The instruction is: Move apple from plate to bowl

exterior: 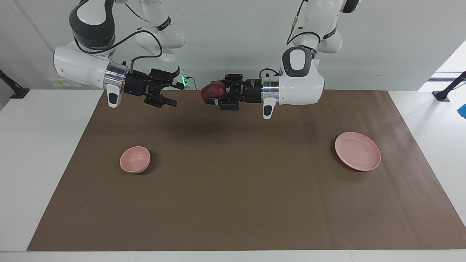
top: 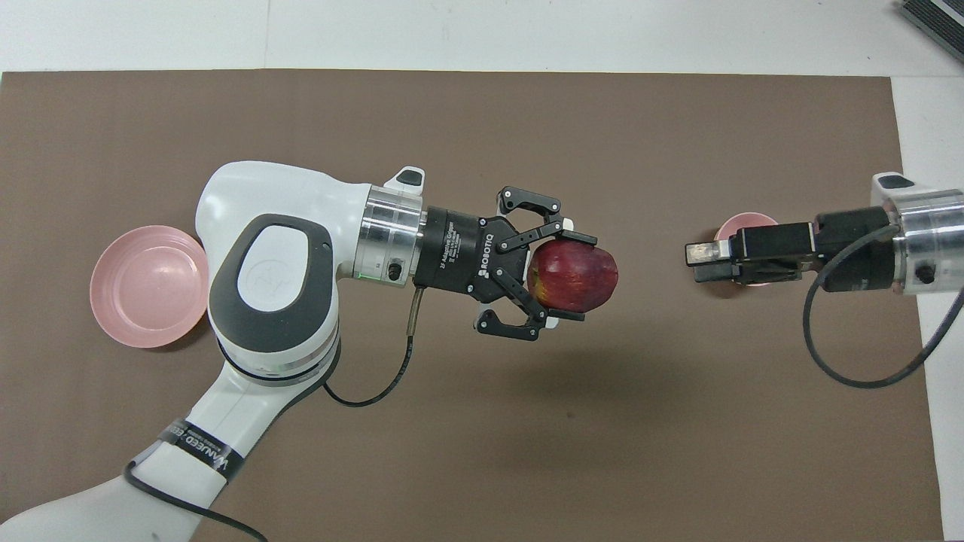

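The left pincer (exterior: 214, 95) pinches the apple (exterior: 213, 91) in the air over the brown mat's (exterior: 233, 203) middle, level with the spread right pincer (exterior: 174, 95), a gap between them. The bowl (exterior: 135, 159) and plate (exterior: 358, 151) sit well apart near the mat's ends, bare mat between.

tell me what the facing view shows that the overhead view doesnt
Only the facing view shows the right arm's base at the wall, the whole bowl, and that the apple hangs high above the mat. Only the overhead view shows the right gripper covering most of the bowl. Both show the left gripper shut on the apple, the right gripper open, and the bare plate.
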{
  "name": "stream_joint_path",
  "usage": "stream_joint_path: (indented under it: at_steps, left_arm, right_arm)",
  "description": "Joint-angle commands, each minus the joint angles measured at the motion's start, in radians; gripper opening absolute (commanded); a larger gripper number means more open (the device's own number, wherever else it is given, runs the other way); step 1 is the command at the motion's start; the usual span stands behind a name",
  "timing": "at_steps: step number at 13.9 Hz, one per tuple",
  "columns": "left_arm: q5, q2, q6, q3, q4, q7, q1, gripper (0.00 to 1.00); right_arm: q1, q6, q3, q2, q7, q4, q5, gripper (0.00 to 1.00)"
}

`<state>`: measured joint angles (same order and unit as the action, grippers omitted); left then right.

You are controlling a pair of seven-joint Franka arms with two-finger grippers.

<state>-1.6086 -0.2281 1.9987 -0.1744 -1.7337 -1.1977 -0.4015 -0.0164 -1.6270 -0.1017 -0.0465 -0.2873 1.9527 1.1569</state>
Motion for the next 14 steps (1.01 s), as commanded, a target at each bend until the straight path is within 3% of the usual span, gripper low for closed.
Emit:
stream_joint_path:
  at_steps: [1,4,9,14]
  left_arm:
    - [-0.127,0.01,0.084,-0.037,-0.05,-0.006,-0.007,0.0]
    - [-0.203,0.01,0.138,-0.097,-0.05,-0.003,-0.007,0.0]
    - [-0.226,0.012,0.21,-0.174,-0.049,0.073,-0.007,0.0]
    - [-0.257,0.004,0.302,-0.185,-0.04,0.102,-0.007,0.0]
  right_arm:
    - [-0.017,-0.02,0.003,-0.033,0.022,0.045,0.059,1.0]
    - [-0.049,-0.068,0.005,-0.032,0.042,0.043,0.066,1.0]
    - [-0.048,-0.083,0.005,0.002,-0.006,0.031,0.052,1.0]
    - [0.016,0.073,-0.003,-0.009,-0.004,0.032,0.057,1.0]
